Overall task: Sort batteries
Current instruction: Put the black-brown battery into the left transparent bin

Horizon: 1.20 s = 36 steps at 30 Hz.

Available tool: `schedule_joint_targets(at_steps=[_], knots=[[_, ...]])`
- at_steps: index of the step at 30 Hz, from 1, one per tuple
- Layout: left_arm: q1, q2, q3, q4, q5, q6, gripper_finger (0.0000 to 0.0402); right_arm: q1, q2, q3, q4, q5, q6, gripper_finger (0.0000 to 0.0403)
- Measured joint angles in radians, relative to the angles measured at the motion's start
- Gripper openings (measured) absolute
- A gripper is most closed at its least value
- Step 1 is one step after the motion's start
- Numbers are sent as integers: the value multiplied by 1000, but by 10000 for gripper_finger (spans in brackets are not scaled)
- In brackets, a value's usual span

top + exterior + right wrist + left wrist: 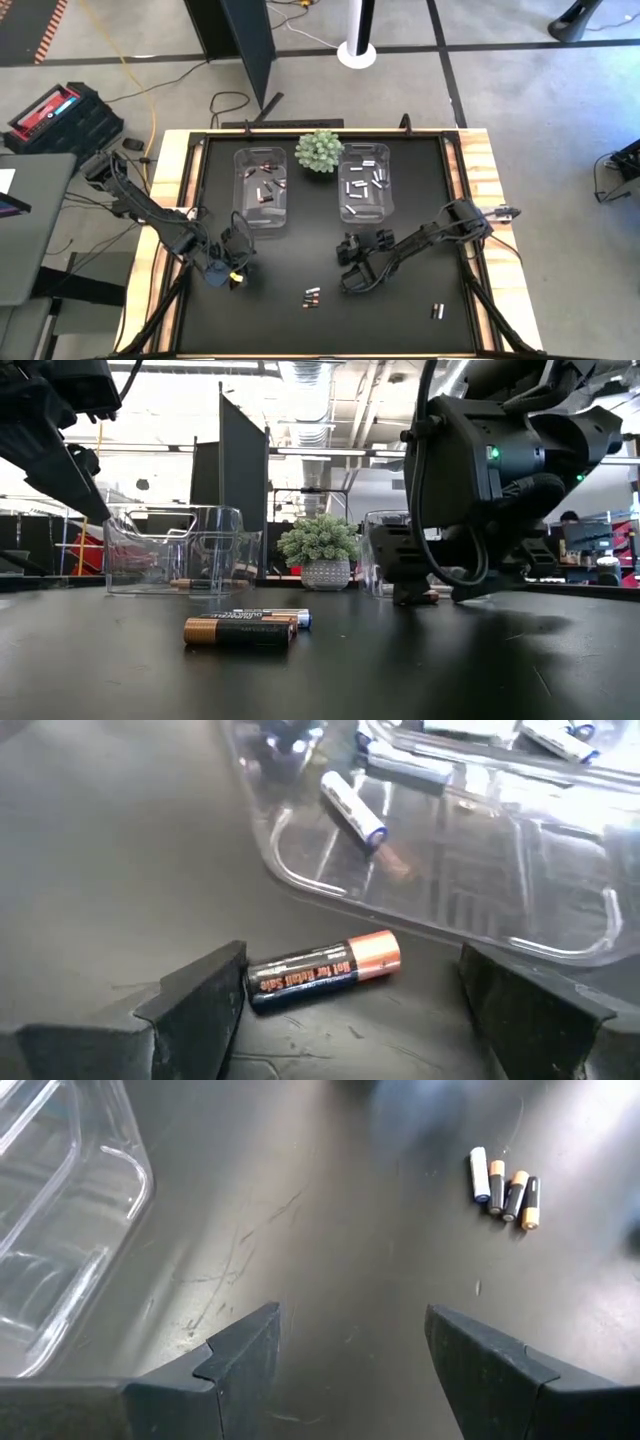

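**benchrat:** Batteries are scattered all over. Some are sorted into two clear bins at the back of the counter (pixel 200 200): dark copper-ended ones in the left bin (pixel 262 187), pale silver ones in the right bin (pixel 365 182), with a spiky green plant (pixel 319 150) between them. Loose ones are still out: a small cluster (pixel 312 296) near the front middle, another pair (pixel 437 311) front right, and one dark copper-top cell (pixel 322 970) lying just outside the right bin's front wall.

**volt_hoarder:** Which arm gets that last one?

**benchrat:** Looks like the right one. The right claw (pixel 350 995) hangs low over the counter with its fingers spread wide, and that cell sits right between them, not yet touched. Its long axis runs roughly across the gap, finger to finger, copper end toward one side. So I'd guess the wrist wants a turn before closing, otherwise it'd pinch the cell end to end.

**volt_hoarder:** And the left?

**benchrat:** The left claw (pixel 350 1345) is also spread and holding nothing, near the front left of the counter beside the left bin. The front cluster lies well off from it.

**volt_hoarder:** Any labels?

**benchrat:** The cell under the right claw reads "Not for Retail Sale". No brand I can make out.
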Motion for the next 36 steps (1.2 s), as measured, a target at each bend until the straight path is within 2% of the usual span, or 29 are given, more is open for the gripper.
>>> schedule_joint_targets(at_steps=[7,18,32,36], knots=[[10,0,0,7,0,10,245,-5,-6,1,4,-39,44,370],[9,0,0,15,1,7,245,57,-9,1,-3,-64,67,291],[9,0,0,15,2,18,245,120,-10,3,-8,-86,97,285],[9,0,0,15,2,17,245,125,-9,38,-67,-119,104,285]])
